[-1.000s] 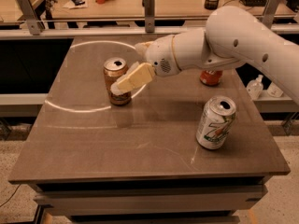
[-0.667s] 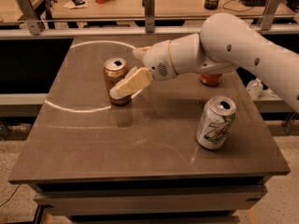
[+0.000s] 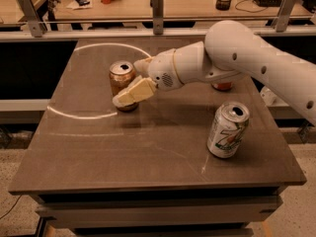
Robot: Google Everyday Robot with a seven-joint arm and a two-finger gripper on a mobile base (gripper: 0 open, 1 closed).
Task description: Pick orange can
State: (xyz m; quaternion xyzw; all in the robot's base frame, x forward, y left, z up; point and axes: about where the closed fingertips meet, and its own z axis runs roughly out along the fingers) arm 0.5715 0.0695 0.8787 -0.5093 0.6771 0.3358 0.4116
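Gripper (image 3: 129, 83): shifted slightly down-left across orange can (image 3: 120, 78) within last second. Did not lift it off table (image 3: 148, 152). Could not tell grip closure; judged lift pending.

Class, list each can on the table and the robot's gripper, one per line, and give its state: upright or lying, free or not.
Orange can: upright on the table, with the gripper against it.
Gripper: low over the table, right at the orange can.
Green-and-white can: upright, top opened, standing free.
Red can: mostly hidden behind the arm.
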